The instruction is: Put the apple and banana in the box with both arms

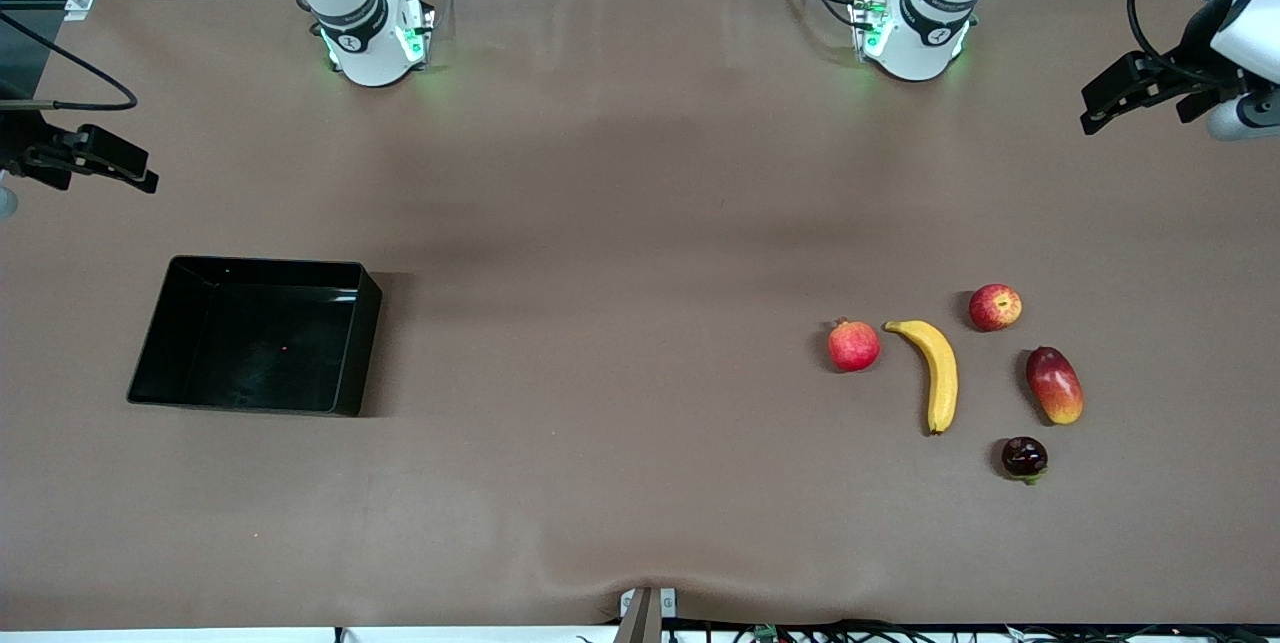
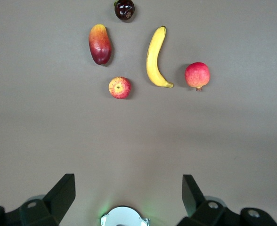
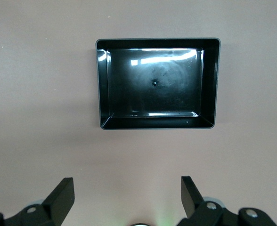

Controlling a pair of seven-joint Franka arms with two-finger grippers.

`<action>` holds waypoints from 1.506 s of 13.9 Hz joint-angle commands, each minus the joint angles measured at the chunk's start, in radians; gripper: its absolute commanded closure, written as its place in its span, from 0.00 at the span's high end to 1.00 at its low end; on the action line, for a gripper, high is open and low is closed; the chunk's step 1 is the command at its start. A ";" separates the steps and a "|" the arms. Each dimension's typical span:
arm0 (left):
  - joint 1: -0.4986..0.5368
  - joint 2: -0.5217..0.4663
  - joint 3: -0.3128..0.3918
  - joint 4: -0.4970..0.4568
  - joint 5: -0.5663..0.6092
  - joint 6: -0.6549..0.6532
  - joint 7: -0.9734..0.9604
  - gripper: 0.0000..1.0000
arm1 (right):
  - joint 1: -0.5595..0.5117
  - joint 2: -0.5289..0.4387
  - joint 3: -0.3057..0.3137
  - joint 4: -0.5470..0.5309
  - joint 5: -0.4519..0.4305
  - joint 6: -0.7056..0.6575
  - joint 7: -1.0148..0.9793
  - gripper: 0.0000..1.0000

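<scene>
The apple (image 1: 995, 307) lies on the brown table toward the left arm's end, a little farther from the front camera than the yellow banana (image 1: 937, 375) beside it. The left wrist view shows the apple (image 2: 119, 87) and the banana (image 2: 156, 58) too. The black box (image 1: 370, 323) stands empty toward the right arm's end and shows in the right wrist view (image 3: 157, 123). My left gripper (image 1: 1110, 98) hangs open and empty high over the table's left-arm end (image 2: 128, 195). My right gripper (image 1: 130, 173) hangs open and empty over the right-arm end (image 3: 127, 195), above the box's end of the table.
A pinkish-red round fruit with a crown tip (image 1: 853, 345) lies beside the banana. A red-and-yellow mango (image 1: 1055, 384) and a small dark fruit (image 1: 1024, 457) lie nearer the front camera than the apple. The arm bases (image 1: 375, 38) (image 1: 915, 33) stand along the table's edge farthest from the camera.
</scene>
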 commanded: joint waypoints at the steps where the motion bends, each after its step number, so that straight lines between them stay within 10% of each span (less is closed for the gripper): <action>1: 0.003 0.005 -0.001 0.018 0.002 -0.019 0.002 1.00 | -0.005 -0.007 0.010 0.000 -0.003 -0.007 -0.010 1.00; 9: 0.004 0.153 0.007 -0.005 0.000 0.031 -0.012 1.00 | -0.080 0.008 0.002 -0.011 -0.005 0.034 -0.084 1.00; 21: 0.031 0.199 0.001 -0.520 0.088 0.686 -0.008 1.00 | -0.342 0.302 0.002 -0.104 -0.005 0.445 -0.377 1.00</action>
